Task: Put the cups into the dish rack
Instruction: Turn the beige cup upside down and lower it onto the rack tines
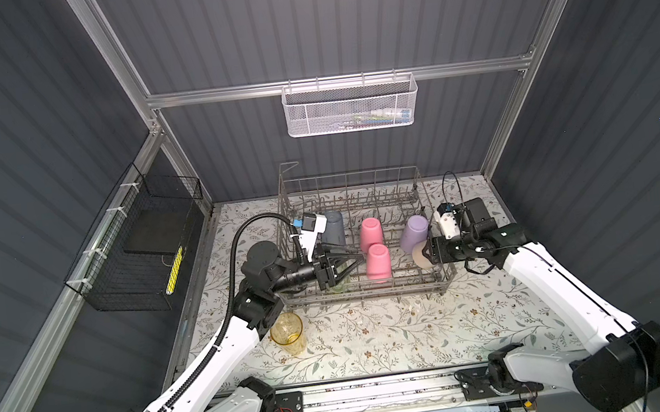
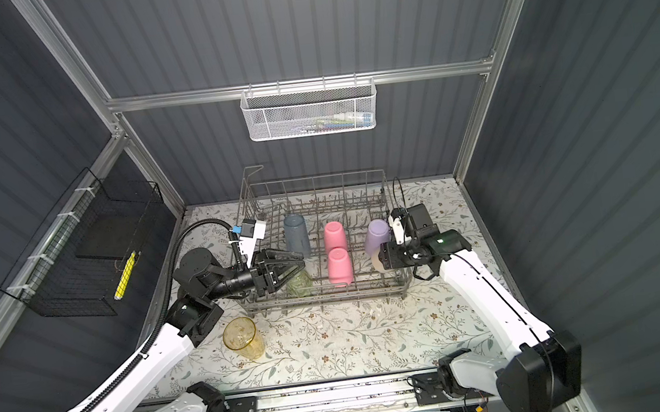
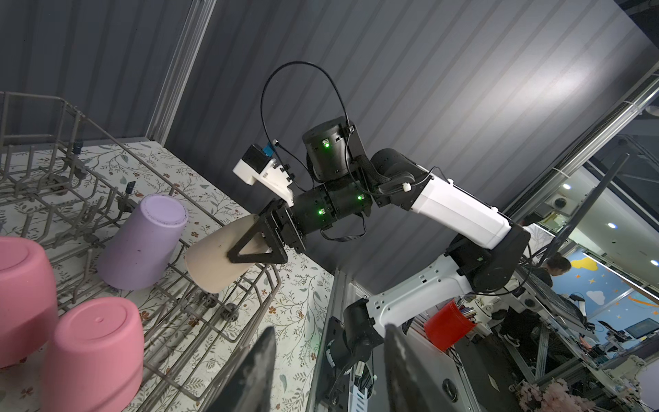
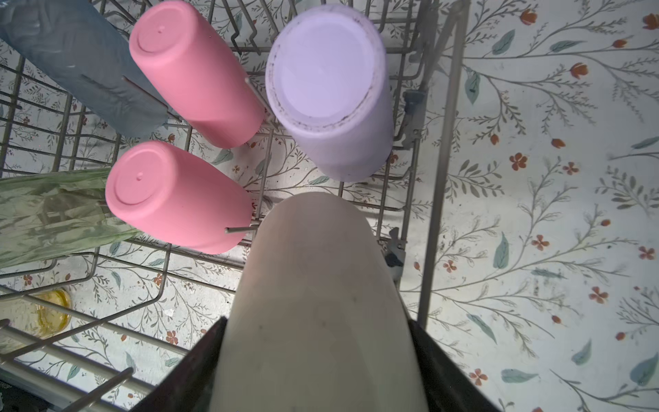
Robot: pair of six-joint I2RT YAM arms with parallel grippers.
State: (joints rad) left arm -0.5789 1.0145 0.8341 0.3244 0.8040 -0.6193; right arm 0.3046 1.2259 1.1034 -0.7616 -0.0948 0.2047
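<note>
Beige cup (image 4: 313,285): hangs clamped in right gripper (image 3: 244,238) at 3 o'clock edge of dish rack (image 1: 348,175), tilts mouth-down (probably to drain like the inverted lavender cup (image 4: 328,89)), left gripper (image 2: 300,260) spread, empty, in from 9 o'clock.

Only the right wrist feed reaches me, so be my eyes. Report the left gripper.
Observer: The left gripper is open and empty, above the green cup in the dish rack.
Operator: Identify the yellow blur behind the rack.
Observer: The yellow cup, standing mouth up on the table, outside the rack.
Operator: Describe my beige cup side on.
Observer: It slants in the right gripper, its free end pointing into the rack.
</note>
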